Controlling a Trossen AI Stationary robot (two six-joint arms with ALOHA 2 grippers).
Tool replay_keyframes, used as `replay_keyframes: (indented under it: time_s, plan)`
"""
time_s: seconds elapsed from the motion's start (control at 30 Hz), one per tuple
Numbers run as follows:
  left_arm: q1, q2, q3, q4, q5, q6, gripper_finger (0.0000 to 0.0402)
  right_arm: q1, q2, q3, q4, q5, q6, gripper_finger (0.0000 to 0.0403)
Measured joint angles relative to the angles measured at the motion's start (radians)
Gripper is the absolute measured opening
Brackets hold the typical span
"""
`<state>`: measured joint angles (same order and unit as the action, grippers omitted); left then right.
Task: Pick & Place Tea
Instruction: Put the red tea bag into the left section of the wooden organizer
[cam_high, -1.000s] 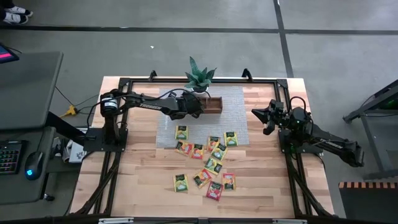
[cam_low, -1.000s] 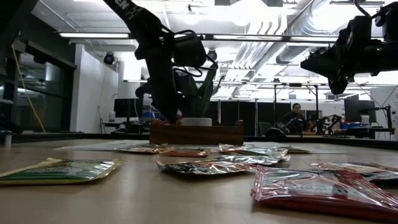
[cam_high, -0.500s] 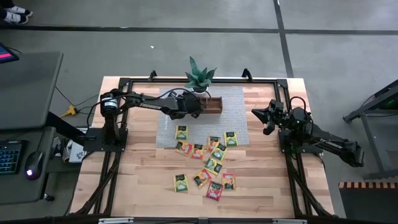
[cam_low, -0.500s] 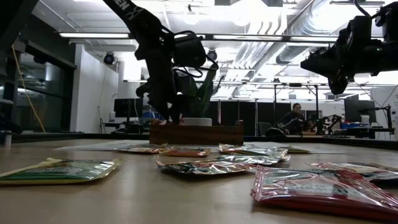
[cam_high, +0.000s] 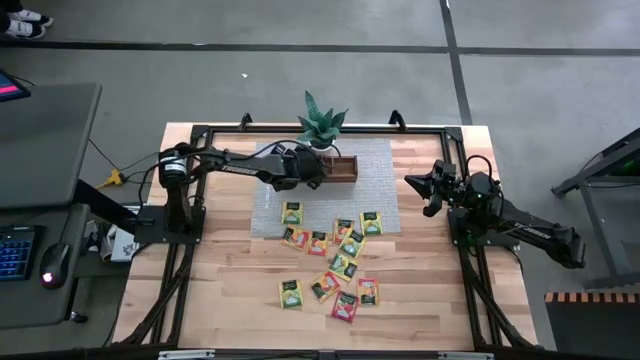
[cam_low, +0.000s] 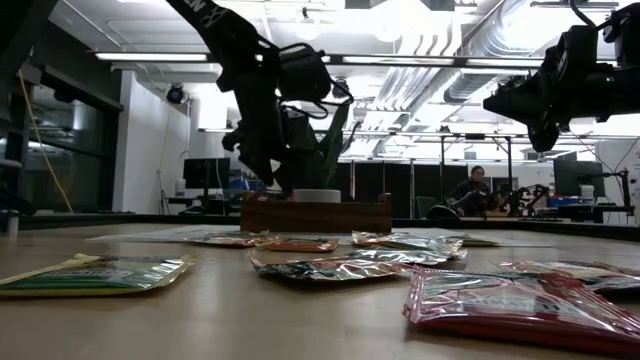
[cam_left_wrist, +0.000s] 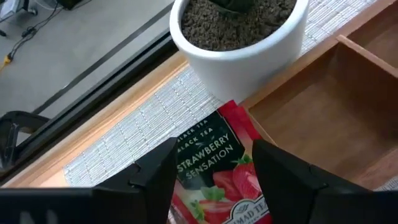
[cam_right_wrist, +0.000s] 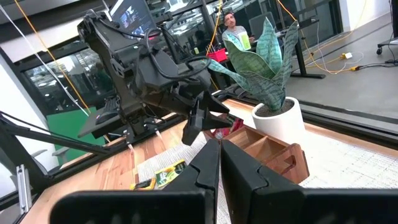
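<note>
Since a second ago your left gripper (cam_left_wrist: 214, 177) has let its fingers spread, and it has lifted a little above the tray (cam_high: 340, 168). You can see the red packet (cam_left_wrist: 219, 165) standing between the parted fingers (cam_left_wrist: 152, 174) in the left wrist view, label up, reading strawberry; the fingers overlap its side edges there, so you cannot tell whether they touch it. It sits at the tray's left end, just beside the white pot (cam_left_wrist: 239, 37) of the plant (cam_high: 321, 122). The tray lies on the grey mat (cam_high: 380, 190) near the table's (cam_high: 430, 300) far edge, with the plant behind it.

The rest of the tea (cam_high: 330, 260) lies loose on the table: some packets on the mat's near edge, the others scattered on bare wood toward the near edge, in yellow, green, orange and red. In the low view they lie flat in front of the tray (cam_low: 315, 214).

Your right gripper (cam_high: 418, 184) waits raised by the table's right edge, well apart from the tea, its fingers pressed together on nothing.
</note>
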<state>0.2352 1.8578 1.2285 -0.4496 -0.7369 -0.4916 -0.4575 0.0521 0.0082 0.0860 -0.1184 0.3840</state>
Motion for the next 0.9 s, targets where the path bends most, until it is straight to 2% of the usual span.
replay_keyframes:
  time_s: [0.27,0.47,0.63,0.9]
  plan:
    - [-0.007,-0.049,0.002,-0.003,0.002,0.018,0.0203,0.000,0.000,0.000,0.000,0.000,0.000,0.0012]
    - [-0.052,-0.115,0.002,-0.022,0.086,0.039,0.0202,0.000,0.000,0.000,0.000,0.000,0.000,0.0012]
    - [-0.101,-0.188,0.002,-0.051,0.235,-0.009,0.0202,0.000,0.000,0.000,0.000,0.000,0.000,0.0012]
    - [-0.200,-0.253,0.002,-0.119,0.488,-0.274,0.0202,0.000,0.000,0.000,0.000,0.000,0.000,0.0012]
